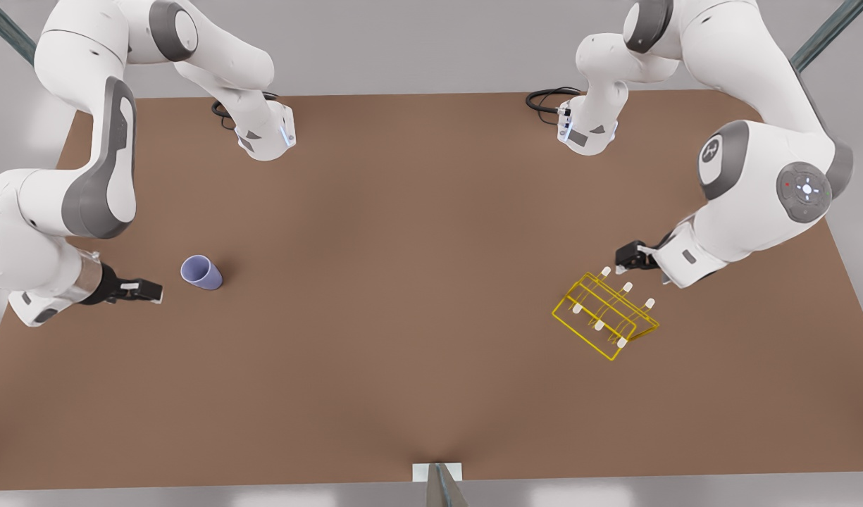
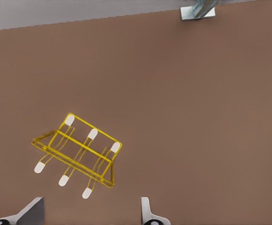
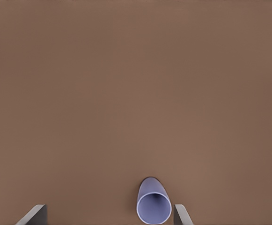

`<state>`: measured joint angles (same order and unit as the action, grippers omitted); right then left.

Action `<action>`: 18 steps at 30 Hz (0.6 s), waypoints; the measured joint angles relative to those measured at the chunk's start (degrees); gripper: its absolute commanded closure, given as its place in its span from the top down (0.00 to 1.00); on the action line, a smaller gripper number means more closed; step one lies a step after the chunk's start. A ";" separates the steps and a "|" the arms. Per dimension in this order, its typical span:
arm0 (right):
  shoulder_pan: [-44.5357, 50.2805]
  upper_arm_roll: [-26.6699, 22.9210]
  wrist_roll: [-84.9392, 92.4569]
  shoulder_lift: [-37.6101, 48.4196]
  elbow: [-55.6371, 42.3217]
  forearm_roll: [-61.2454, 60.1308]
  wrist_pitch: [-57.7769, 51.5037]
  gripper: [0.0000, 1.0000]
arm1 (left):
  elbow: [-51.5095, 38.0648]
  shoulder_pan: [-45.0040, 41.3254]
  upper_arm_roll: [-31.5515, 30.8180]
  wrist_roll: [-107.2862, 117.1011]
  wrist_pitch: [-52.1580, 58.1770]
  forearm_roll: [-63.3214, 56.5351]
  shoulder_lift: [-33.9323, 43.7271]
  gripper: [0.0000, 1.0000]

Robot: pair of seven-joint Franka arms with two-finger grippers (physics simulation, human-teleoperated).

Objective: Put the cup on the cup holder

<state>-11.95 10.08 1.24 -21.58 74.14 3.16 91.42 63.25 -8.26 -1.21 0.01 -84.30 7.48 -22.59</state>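
The lavender-blue cup [image 1: 201,272] stands on the brown table at the front view's left, its open mouth showing [image 3: 153,205]. My right gripper [image 1: 153,290] is open a short way to the left of it, not touching; in the right wrist view the cup sits close to one finger [image 3: 182,214]. The yellow wire cup holder [image 1: 606,315] with white-tipped pegs rests on the table at the front view's right [image 2: 77,150]. My left gripper [image 1: 623,262] hovers open just behind the rack, with nothing between its fingers [image 2: 147,213].
The brown table [image 1: 417,296] spreads wide between the cup and the rack. Both arm bases [image 1: 265,137] stand at the far edge. A metal post on a small bracket [image 1: 438,473] stands at the near edge's middle.
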 measured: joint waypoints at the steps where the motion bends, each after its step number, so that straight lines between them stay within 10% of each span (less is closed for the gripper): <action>1: 0.00 0.01 0.09 -0.01 -0.01 0.05 0.49 1.00 | 0.03 0.03 0.20 -0.01 -0.28 0.18 -0.01 1.00; 10: 0.00 0.10 0.66 0.03 0.54 0.12 2.83 1.00 | 2.46 0.07 0.50 0.11 0.30 0.11 0.58 1.00; 18: 2.40 2.82 0.48 17.43 33.25 -3.03 9.83 1.00 | 5.85 0.09 3.41 0.57 2.78 -3.48 5.07 1.00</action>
<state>-9.55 12.90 1.73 -4.15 107.39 0.13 101.25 69.10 -8.17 2.20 0.58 -81.53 4.00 -17.52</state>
